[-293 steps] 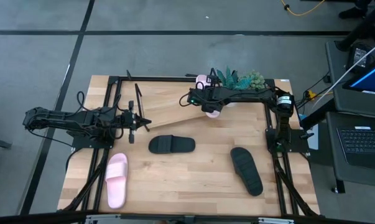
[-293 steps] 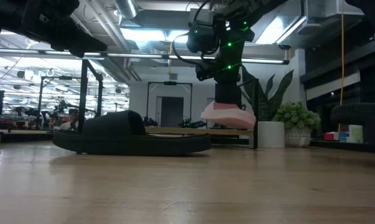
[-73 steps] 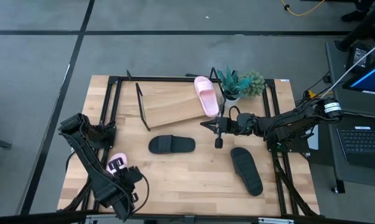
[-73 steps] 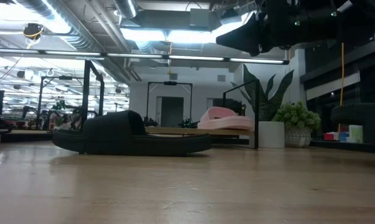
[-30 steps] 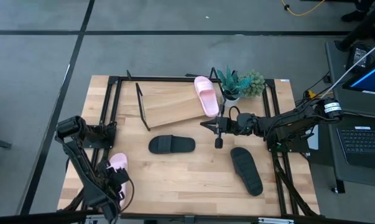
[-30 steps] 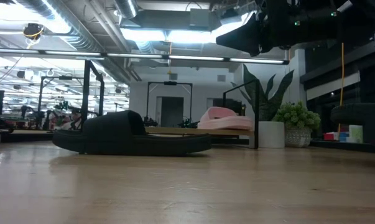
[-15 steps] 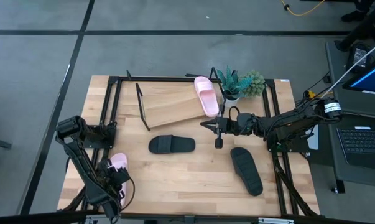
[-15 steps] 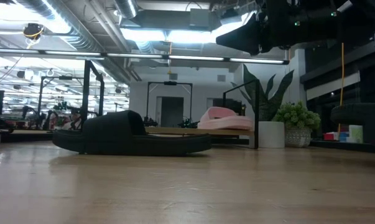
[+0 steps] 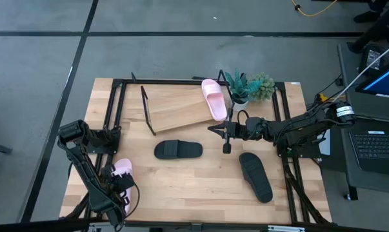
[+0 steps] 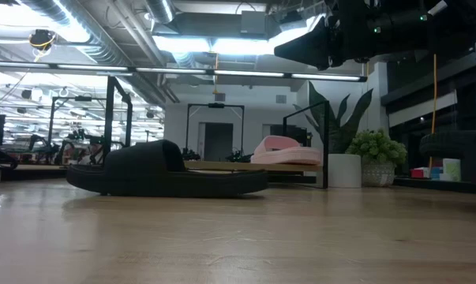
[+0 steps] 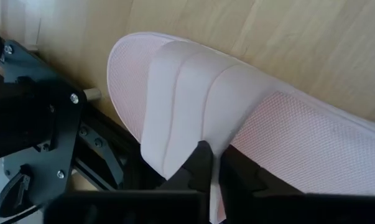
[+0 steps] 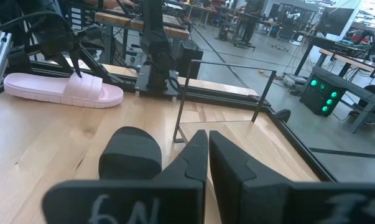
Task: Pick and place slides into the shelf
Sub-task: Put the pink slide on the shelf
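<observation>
A light pink slide (image 9: 121,169) lies at the table's near left, and my left gripper (image 11: 213,163) is shut on its strap. A second pink slide (image 9: 213,98) rests on the right end of the tilted wooden shelf (image 9: 178,109). One black slide (image 9: 178,149) lies mid-table and another black slide (image 9: 255,175) lies near the right. My right gripper (image 9: 213,129) hangs shut and level above the table, between the shelf and the black slides, holding nothing. My left gripper pinches the pink slide's wide strap at its edge (image 11: 193,140), close to one side of the sole. One finger (image 11: 198,163) lies on the strap's outside and the other over the footbed. The fingers slant steeply down from above. The slide's sole lies flat on the table.
Two potted plants (image 9: 249,87) stand at the far edge, right of the shelf. The shelf's black wire frame (image 12: 224,93) rises at its ends. Black frame rails (image 9: 113,116) run along the table's left and right sides. Bare wood (image 9: 200,183) lies between the slides.
</observation>
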`<state>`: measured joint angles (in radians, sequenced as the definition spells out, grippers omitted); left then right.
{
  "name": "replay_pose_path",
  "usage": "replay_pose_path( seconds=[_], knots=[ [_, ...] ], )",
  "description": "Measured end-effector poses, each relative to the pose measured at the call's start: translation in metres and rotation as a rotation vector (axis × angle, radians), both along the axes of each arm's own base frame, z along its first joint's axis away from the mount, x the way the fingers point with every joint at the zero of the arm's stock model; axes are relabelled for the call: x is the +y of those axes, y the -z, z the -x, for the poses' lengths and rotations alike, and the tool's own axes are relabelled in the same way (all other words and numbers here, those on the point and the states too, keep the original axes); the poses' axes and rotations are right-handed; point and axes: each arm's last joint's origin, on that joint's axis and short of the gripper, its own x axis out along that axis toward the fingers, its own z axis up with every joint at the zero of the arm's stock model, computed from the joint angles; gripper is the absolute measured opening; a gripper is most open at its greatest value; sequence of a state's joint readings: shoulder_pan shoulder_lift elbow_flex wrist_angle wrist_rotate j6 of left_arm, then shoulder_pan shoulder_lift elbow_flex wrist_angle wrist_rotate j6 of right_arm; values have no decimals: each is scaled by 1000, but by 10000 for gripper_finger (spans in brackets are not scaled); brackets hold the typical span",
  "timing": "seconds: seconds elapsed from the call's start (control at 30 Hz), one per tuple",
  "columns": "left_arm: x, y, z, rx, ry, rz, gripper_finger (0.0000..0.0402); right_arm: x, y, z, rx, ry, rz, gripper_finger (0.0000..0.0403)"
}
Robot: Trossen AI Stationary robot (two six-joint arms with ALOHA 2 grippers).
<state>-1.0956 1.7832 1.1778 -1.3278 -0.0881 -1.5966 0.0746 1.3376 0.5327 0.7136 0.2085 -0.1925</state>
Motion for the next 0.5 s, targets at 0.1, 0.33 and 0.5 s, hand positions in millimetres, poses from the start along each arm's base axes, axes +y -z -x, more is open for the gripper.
replay_pose_path(
  seconds=[0.1, 0.33, 0.5],
  knots=[
    [1, 0, -1, -9, -40, -5, 10, 0, 0, 0, 0, 0, 0, 19],
    [-1, -8, -2, -9, -62, -10, 4, 0, 0, 0, 0, 0, 0, 19],
    [0, -32, -8, -12, -112, -67, 3, 0, 0, 0, 0, 0, 0, 19]
  ],
)
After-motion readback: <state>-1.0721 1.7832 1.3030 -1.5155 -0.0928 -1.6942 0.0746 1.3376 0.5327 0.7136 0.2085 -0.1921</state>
